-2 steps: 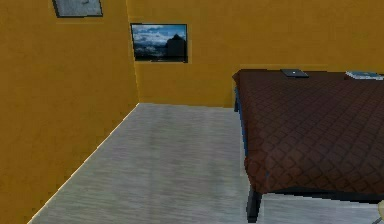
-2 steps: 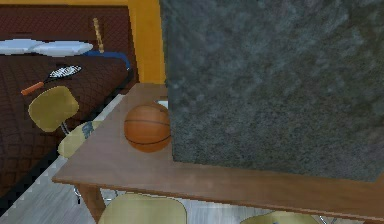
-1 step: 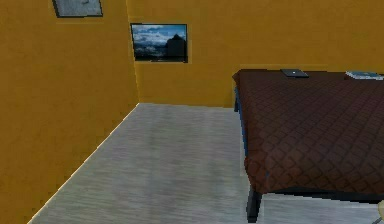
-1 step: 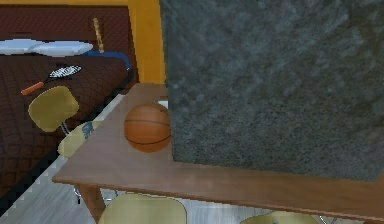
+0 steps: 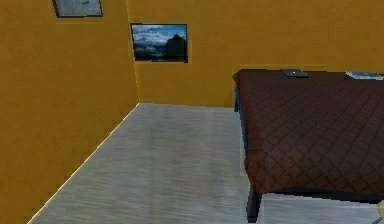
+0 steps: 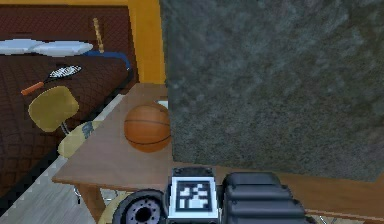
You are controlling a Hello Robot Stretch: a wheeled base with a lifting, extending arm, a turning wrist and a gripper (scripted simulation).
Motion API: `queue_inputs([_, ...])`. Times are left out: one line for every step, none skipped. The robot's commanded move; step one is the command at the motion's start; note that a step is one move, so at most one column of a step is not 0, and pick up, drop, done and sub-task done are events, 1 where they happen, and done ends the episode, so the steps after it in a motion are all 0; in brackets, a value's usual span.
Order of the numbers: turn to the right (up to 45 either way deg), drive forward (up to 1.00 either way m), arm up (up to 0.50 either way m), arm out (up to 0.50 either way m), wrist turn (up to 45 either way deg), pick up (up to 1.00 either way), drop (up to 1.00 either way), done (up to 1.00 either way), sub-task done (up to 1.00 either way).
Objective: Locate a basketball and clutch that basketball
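Though cut off by the arm side view's bottom edge, tool [image 6: 143,210] made out as a dark round body just left of a white square [image 6: 193,195] with black marks, ribbed dark arm [image 6: 265,203] right of that. Far end of tool not made out, tabletop [image 6: 105,165] behind it: cannot tell whether holding anything.

Found basketball [image 6: 148,127] beyond the tool and farther out, resting on the wooden tabletop near its left edge. Orange and round, so no long axis and no pointing way to give; dark seams curving across the near face. Bare wood between tool and ball.

Standing just right of the ball, beyond and to the right of the tool: tall dark grey mottled panel [image 6: 270,80], rising from the tabletop and hiding the space behind.

Left of the tool: yellow chair [image 6: 55,108] drawn up close to the tabletop's edge, nearest thing to the ball on that side. Farther left and beyond: bed [image 6: 95,78] under a dark brown quilt, white pillows [image 6: 35,47] at its far end, racket with orange handle [image 6: 32,88] and black-and-white head [image 6: 65,71] lying on the quilt. At the head of the bed, brown stick-like thing [image 6: 97,35] leaning against the headboard.

Forward view: framed picture [image 5: 160,43] of a landscape on orange wall, pale grey floor [image 5: 170,160], corner of a dark quilted bed at the right.
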Motion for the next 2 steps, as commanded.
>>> queue_inputs([0.0, 0.0, 0.0, 0.42, 0.0, 0.0, 0.0, 0.0, 0.0])
queue_inputs([0.0, 0.0, 0.0, 0.0, 45.0, 0.0, 0.0, 0.0, 0.0])
